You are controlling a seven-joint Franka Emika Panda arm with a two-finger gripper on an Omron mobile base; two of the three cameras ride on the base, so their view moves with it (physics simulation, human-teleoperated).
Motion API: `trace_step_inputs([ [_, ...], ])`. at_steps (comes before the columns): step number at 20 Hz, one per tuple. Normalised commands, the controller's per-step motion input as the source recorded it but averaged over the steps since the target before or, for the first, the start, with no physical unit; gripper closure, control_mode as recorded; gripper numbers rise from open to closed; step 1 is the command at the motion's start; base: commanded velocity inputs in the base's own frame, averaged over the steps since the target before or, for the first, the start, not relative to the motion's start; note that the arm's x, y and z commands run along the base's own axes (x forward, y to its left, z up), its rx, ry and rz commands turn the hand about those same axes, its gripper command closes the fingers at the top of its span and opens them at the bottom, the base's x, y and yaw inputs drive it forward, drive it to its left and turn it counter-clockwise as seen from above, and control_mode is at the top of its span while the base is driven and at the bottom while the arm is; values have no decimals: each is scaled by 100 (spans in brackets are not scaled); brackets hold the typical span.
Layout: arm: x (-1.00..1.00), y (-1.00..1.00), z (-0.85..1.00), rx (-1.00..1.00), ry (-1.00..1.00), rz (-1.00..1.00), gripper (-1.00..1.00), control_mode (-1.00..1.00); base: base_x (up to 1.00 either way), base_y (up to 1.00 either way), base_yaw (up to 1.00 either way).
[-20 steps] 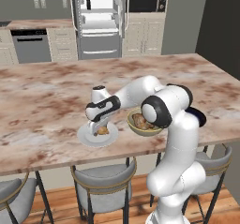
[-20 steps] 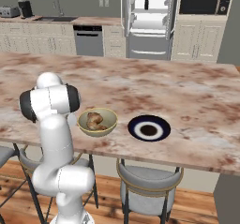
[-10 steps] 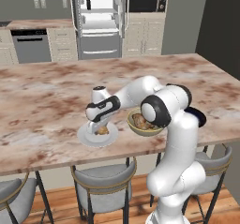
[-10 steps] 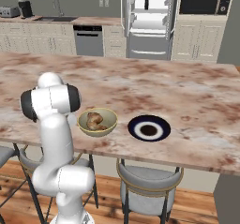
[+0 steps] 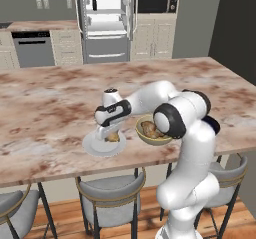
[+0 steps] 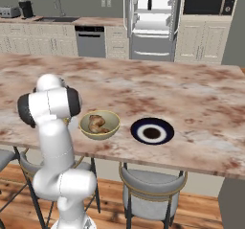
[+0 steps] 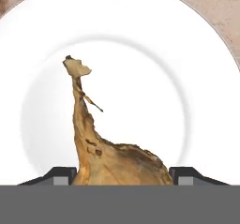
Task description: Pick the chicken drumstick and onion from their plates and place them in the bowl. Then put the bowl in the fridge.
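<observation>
On the marble island a white plate (image 5: 95,148) (image 7: 197,63) carries the onion (image 5: 114,137) (image 7: 117,164), a golden-brown lump with a thin dry stalk. My gripper (image 5: 111,135) (image 7: 123,175) reaches down onto that plate, its two fingertips (image 7: 61,174) pressed against the onion's sides, shut on it while it rests on the plate. Just right of the plate stands the olive-tan bowl (image 5: 148,140) (image 6: 99,132) with the chicken drumstick (image 5: 150,129) (image 6: 98,122) lying inside. Across the room the grey fridge (image 5: 106,23) (image 6: 152,19) has its doors open, showing white shelves.
A dark blue round plate with a white ring (image 6: 152,131) lies right of the bowl. Grey stools (image 5: 110,203) (image 6: 153,199) stand under the counter's near edge. A dishwasher (image 5: 32,48) and a microwave (image 6: 206,2) line the back wall.
The fingers have come in from wide open to rest against the onion. Plate and bowl stay in place.
</observation>
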Motion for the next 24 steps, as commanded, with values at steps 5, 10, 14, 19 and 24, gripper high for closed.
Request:
trace_step_inputs([
  [5, -30, -37, 57, 15, -8, -7, 100, -100, 0, 0, 0],
  [10, -33, -43, 56, 8, -7, -4, 100, -100, 0, 0, 0],
  [14, -20, -43, 41, 0, 0, -6, 100, -100, 0, 0, 0],
  [19, -10, -46, 35, 0, 0, -13, 100, -100, 0, 0, 0],
  [24, 0, -52, 24, 0, 0, -15, 100, -100, 0, 0, 0],
])
